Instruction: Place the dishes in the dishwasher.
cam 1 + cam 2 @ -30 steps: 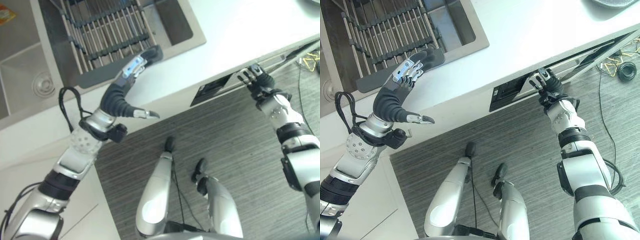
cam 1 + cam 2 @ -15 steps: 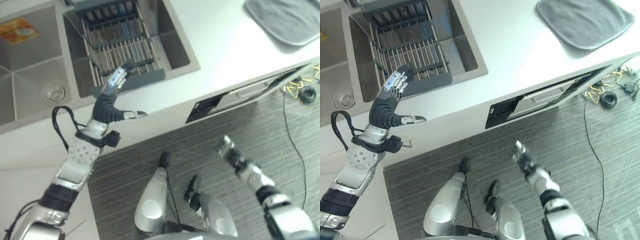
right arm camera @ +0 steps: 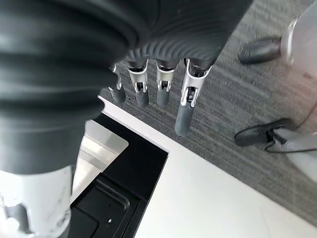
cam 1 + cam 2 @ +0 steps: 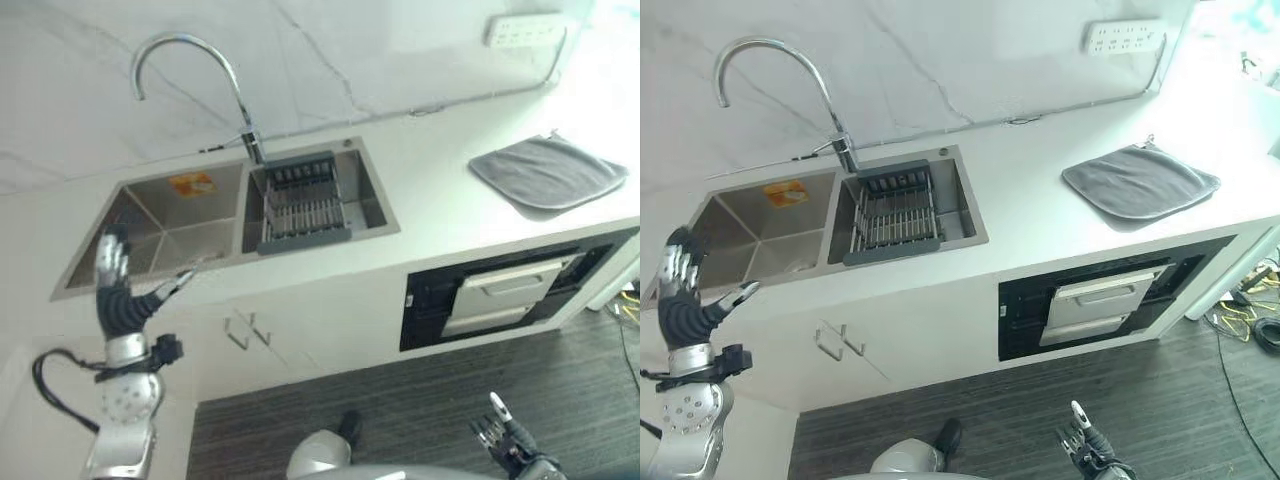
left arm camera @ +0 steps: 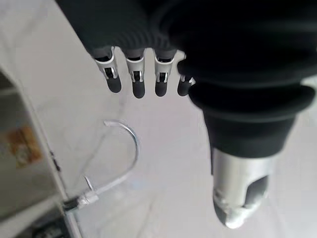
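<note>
The right hand point(image 4: 508, 447) is cut off low over the floor, fingers straight and empty. The dishwasher point(image 4: 1102, 303), black-framed with a silver front, sits under the counter point(image 4: 1035, 205), its door slightly ajar. The rack point(image 4: 895, 216) in the sink point(image 4: 150, 222) holds no dishes. The camera has tilted up since earlier; the left hand point(image 4: 117, 290), spread and empty, now stands before the sink, off the rack.

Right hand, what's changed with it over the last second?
The right hand has let go of the dishwasher door edge and dropped low over the floor, fingers open. The left hand stays raised and open. The door stays slightly ajar. The camera view has pulled back.
</note>
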